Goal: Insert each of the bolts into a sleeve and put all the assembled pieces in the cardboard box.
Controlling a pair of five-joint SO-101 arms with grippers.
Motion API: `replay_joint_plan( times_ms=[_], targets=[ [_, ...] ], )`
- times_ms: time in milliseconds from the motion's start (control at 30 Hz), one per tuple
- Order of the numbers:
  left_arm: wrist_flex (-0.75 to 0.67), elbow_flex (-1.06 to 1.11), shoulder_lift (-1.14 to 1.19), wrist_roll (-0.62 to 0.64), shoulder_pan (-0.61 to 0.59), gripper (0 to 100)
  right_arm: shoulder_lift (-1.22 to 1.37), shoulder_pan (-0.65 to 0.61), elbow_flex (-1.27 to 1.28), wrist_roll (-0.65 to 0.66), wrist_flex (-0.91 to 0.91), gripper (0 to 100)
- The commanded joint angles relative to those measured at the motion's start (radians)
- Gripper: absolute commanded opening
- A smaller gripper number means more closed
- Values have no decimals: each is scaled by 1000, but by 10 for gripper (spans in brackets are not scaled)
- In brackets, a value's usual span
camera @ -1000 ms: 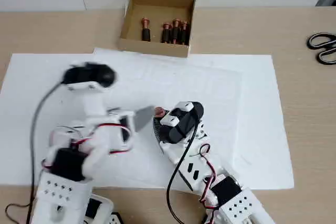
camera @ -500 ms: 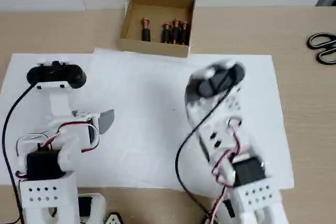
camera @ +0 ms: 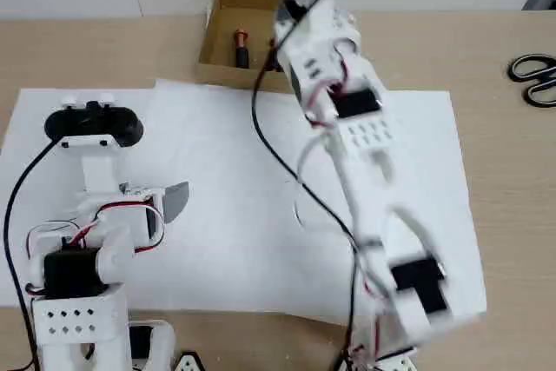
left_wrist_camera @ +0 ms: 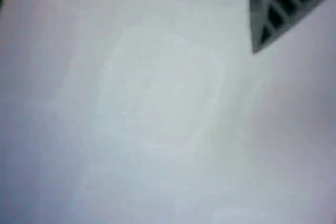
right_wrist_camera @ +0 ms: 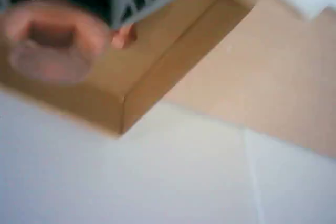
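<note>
**High view.** A wooden table (camera: 486, 41) is seen from above, with a white paper sheet (camera: 234, 215) laid across it. The cardboard box (camera: 230, 77) is set at the sheet's far edge. One assembled piece (camera: 241, 46), a copper head on a dark sleeve, is seen inside the box's left part. The right arm (camera: 347, 119) is stretched across the sheet, and its end is held over the right part of the box. The left arm (camera: 95, 215) is folded at the near left, with the left gripper (camera: 172, 200) held over the sheet, well apart from the box. Whether this gripper is released or clenched cannot be told. Scissors (camera: 534, 80) are laid at the table's right edge.

**Left wrist view.** Bare white paper is shown, with a grey ribbed part of the left gripper at the picture's edge.

**Right wrist view.** The right gripper (right_wrist_camera: 79, 3) is clenched on a held piece (right_wrist_camera: 51, 43), whose blurred copper head is seen close up below a dark sleeve. The held piece is seen over the inside of the box. Another copper head (right_wrist_camera: 124, 35) is seen on the box floor just beside it. Beyond the box's corner, tan table and white paper are shown.
</note>
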Motion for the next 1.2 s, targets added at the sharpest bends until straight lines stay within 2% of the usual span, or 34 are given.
replay_joint_plan(
  times_ms=[0, 233, 500, 733, 900, 1167],
  targets=[
    [3, -18, -12, -8, -3, 299, 277, 5, -267, -12, -133, 4],
    [3, 38, -12, -8, -3, 299, 687, -12, -612, -12, -179, 6],
    [3, 38, -12, -5, -3, 299, 921, -59, -839, -9, -168, 26],
    [3, 38, -12, -5, -3, 299, 931, -65, -842, -9, -76, 216],
    [3, 38, -14, -6, -3, 299, 881, -50, -858, -8, -30, 227],
    [3, -21, -14, -8, -3, 299, 567, -33, -1014, 6, 328, 227]
  ],
)
